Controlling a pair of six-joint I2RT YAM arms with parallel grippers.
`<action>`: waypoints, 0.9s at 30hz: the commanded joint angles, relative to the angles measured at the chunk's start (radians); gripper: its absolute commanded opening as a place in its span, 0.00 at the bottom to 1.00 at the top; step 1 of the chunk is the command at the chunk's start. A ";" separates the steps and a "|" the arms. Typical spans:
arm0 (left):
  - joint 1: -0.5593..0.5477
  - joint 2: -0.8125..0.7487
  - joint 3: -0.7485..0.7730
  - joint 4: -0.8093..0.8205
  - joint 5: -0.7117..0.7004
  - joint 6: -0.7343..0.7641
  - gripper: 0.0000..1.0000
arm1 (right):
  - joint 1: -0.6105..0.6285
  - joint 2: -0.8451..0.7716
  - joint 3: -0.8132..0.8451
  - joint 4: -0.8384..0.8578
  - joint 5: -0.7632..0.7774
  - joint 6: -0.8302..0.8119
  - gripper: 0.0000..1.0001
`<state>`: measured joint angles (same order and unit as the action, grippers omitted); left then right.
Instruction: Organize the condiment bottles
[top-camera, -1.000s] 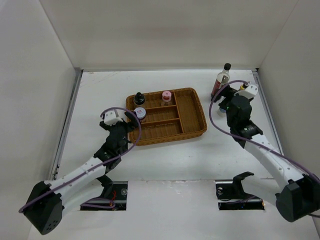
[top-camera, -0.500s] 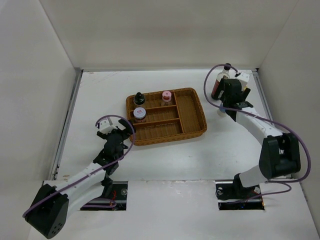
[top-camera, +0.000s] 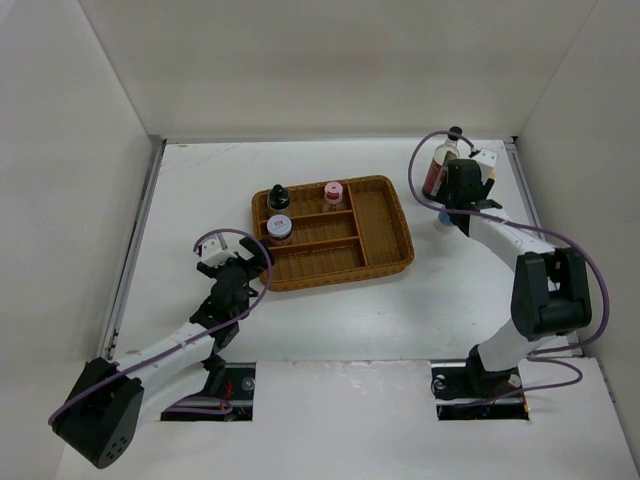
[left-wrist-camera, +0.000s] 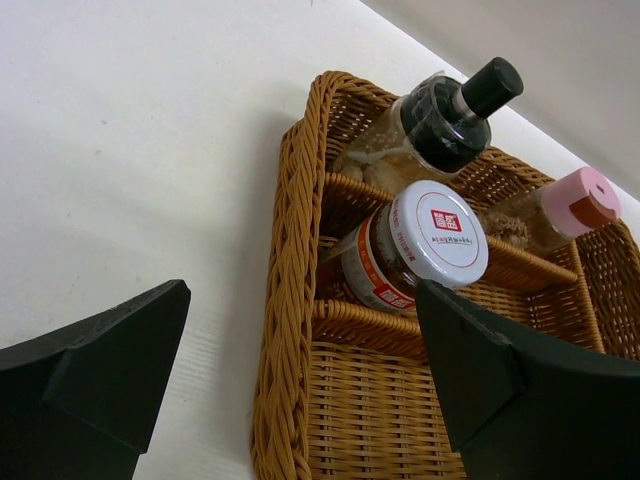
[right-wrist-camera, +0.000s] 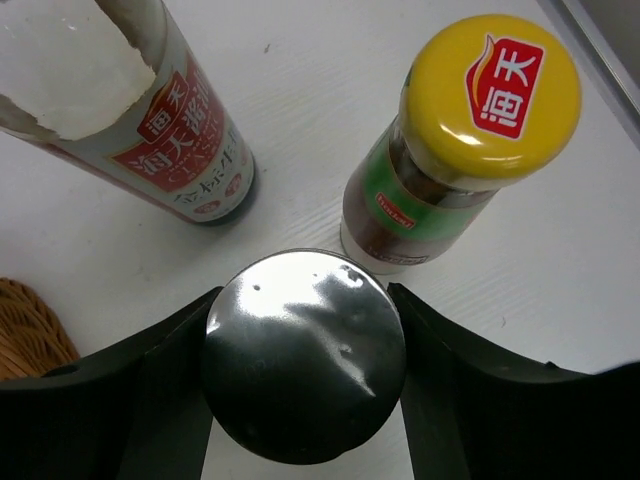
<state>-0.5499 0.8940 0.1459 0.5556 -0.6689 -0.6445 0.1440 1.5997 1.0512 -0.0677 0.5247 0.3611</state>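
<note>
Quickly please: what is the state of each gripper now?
Left gripper: open, holding nothing.
Right gripper: closed on the round shiny silver bottle cap.

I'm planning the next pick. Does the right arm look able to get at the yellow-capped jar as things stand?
Probably not yet: the right gripper is closed around a shiny-capped bottle, which fills its jaws. The yellow-capped jar stands close beyond, unblocked, once that is set down.
</note>
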 joint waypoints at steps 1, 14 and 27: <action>0.009 -0.007 -0.006 0.066 0.000 -0.014 1.00 | 0.022 -0.070 0.004 0.077 0.037 -0.010 0.49; 0.017 -0.004 -0.012 0.084 -0.001 -0.015 1.00 | 0.501 -0.224 0.078 0.167 0.043 -0.096 0.49; 0.029 -0.020 -0.015 0.076 0.022 -0.017 1.00 | 0.656 0.029 0.231 0.253 -0.015 -0.090 0.49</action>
<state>-0.5282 0.8928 0.1448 0.5915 -0.6575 -0.6521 0.7776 1.6421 1.1992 0.0605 0.5049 0.2680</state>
